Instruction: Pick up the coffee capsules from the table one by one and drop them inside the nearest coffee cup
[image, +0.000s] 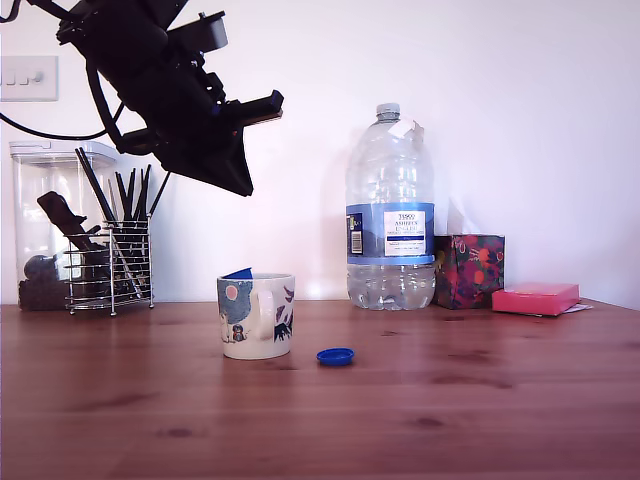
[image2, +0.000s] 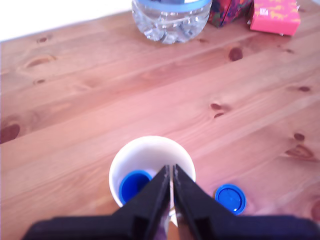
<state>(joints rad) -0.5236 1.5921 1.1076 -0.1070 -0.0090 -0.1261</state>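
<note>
A wooden table (image: 450, 400) with dark knots in its reddish planks is stretching across the scene, and a plain white wall (image: 520, 110) is rising behind it, carrying a light switch (image: 28, 78) at the exterior view's upper left. The white mug (image: 256, 316) with blue pictures is standing near the table's middle, and a dark blue capsule (image2: 134, 186) is lying inside it, its edge peeking above the rim in the exterior view. A second blue round piece (image: 335, 356) is lying on the wood just beside the mug, on the exterior view's right. The black gripper (image2: 171, 172) is hanging well above the mug, its fingers pressed together with only a thin slit between them and nothing held. Along the wall, a large water bottle (image: 390, 215), a patterned box (image: 469, 270) and a pink box (image: 535, 298) are standing to the exterior view's right, while a wire holder of dark utensils (image: 110, 265) and a clear container (image: 45, 220) are sitting to its left.
</note>
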